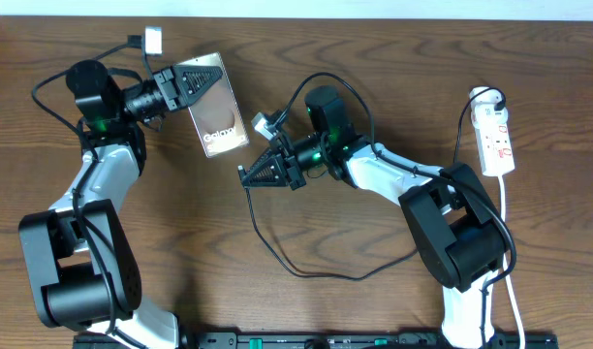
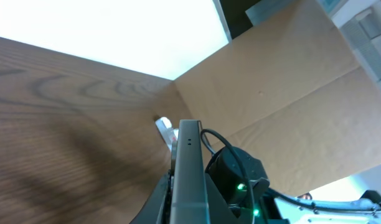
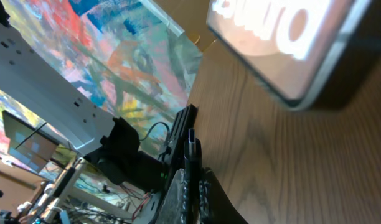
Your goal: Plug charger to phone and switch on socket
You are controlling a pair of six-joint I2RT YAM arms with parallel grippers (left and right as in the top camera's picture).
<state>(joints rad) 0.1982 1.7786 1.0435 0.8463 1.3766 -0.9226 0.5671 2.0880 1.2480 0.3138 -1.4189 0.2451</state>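
The phone (image 1: pixel 219 121) is a glossy brown-grey slab with white "Galaxy" lettering, at the back left of centre. My left gripper (image 1: pixel 207 78) is shut on its upper end. In the left wrist view the phone (image 2: pixel 189 155) shows edge-on between the jaws of the left gripper (image 2: pixel 188 202). My right gripper (image 1: pixel 250 174) is shut on the charger's connector (image 3: pixel 190 140), whose tip sticks out past the right gripper (image 3: pixel 192 183). The tip points toward the phone (image 3: pixel 290 43), a short gap away. The charger cable (image 1: pixel 306 273) loops over the table. The socket (image 1: pixel 496 136) lies far right.
The socket's white cord (image 1: pixel 507 228) runs toward the front edge past the right arm's base (image 1: pixel 461 237). The left arm's base (image 1: pixel 78 267) fills the front left. A cardboard wall (image 2: pixel 284 93) stands at the table's right end.
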